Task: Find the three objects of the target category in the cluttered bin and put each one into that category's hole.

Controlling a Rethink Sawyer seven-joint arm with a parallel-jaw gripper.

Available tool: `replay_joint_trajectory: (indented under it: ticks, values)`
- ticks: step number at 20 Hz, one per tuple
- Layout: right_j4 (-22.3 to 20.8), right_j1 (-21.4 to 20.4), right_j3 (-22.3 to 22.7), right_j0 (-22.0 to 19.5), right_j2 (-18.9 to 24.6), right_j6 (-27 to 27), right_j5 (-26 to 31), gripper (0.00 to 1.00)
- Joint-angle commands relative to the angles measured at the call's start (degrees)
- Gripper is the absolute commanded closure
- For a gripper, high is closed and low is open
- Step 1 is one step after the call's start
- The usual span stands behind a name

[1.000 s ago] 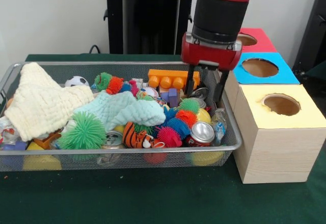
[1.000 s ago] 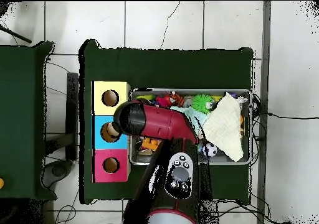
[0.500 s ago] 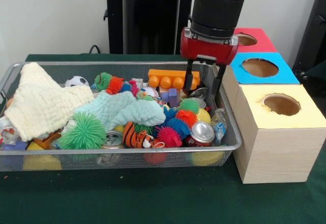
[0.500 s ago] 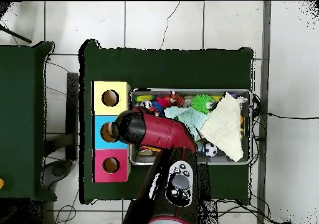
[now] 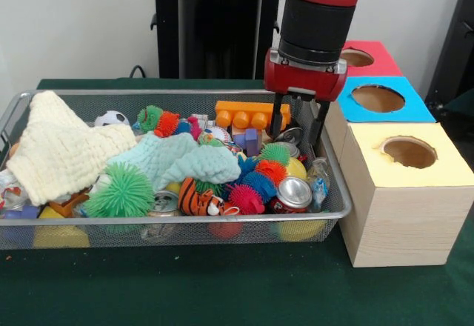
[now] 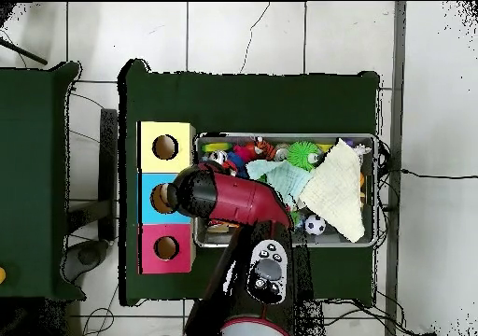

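The silver wire-mesh bin [image 5: 222, 226] [image 6: 372, 192] is full of mixed things: spiky rubber balls [image 5: 120, 190], soda cans [image 5: 293, 193], a striped tiger toy [image 5: 198, 198], an orange toy brick [image 5: 250, 113], a small soccer ball [image 5: 112, 118] and two cloths [image 5: 63, 150]. My gripper [image 5: 297, 132] hangs over the bin's right end, beside the orange brick. Its two fingers are spread, with nothing between them. In the overhead view the arm [image 6: 229, 197] hides the gripper and the bin's left end.
Three wooden boxes stand in a row right of the bin, each with a round hole on top: yellow [image 5: 409, 152] [image 6: 165, 147], blue [image 5: 378, 98] [image 6: 157, 198] and red [image 5: 361, 57] [image 6: 166, 247]. The robot's black pedestal [image 5: 215, 22] stands behind the bin.
The gripper rose slightly and shifted left half a second ago, then came back down and right to nearly where it was. It has stayed open and empty.
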Motion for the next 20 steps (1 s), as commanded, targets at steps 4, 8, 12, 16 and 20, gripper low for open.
replay_joint_trajectory:
  ticks: [4, 8, 12, 16, 20]
  values:
    - [3.4, 3.4, 3.4, -0.6, 7.2, 13.6, -5.5, 0.00]
    - [3.6, 4.7, 3.0, -0.9, 8.2, 13.9, -8.2, 0.00]
    - [3.7, 5.5, 2.8, -1.4, 8.9, 13.7, -9.7, 0.00]
    - [3.8, 6.6, 2.5, -1.9, 9.2, 13.5, -11.1, 0.00]
    - [4.1, 8.2, 1.9, -2.8, 9.8, 13.7, -13.0, 0.00]
